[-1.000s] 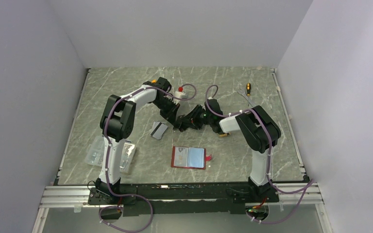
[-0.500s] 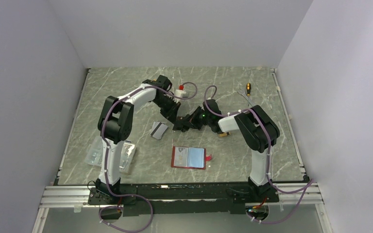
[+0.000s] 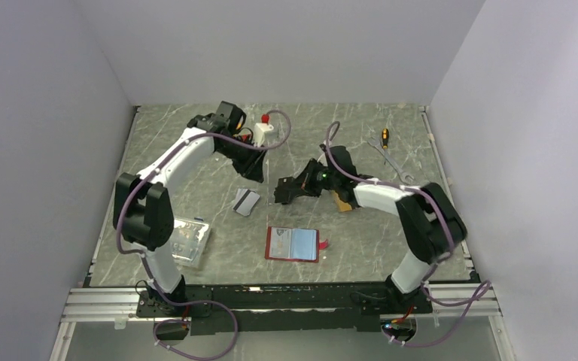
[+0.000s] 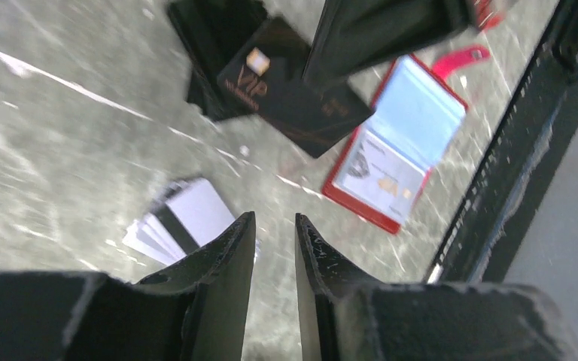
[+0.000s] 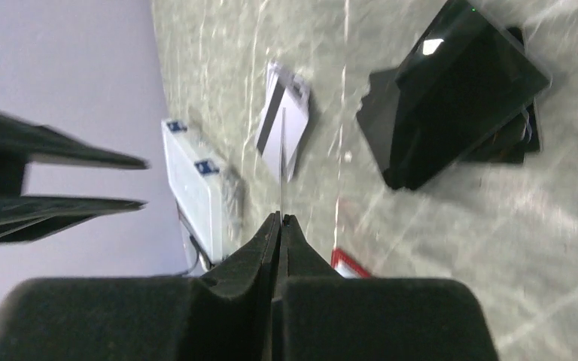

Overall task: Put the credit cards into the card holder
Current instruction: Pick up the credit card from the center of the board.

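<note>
My right gripper (image 5: 280, 216) is shut on a credit card (image 5: 280, 188), seen edge-on as a thin line rising from the fingertips. From the left wrist view that card (image 4: 293, 98) is dark with gold VIP lettering. My left gripper (image 4: 275, 218) hangs open and empty, apart from the card, up and to the left of the right gripper (image 3: 282, 192). A small stack of silver-white credit cards (image 3: 245, 201) with a dark stripe lies on the table. The red card holder (image 3: 293, 244) lies open near the front, bluish lining up.
A black flat rectangle (image 5: 459, 98) lies on the table under the right gripper. A clear plastic box (image 3: 184, 241) sits front left. An orange-handled screwdriver (image 3: 384, 138) and a wrench (image 3: 391, 162) lie back right. The marble table (image 3: 421, 226) is walled on three sides.
The right gripper closed on the card while the left gripper opened, let it go and rose. The left elbow swung out to the left.
</note>
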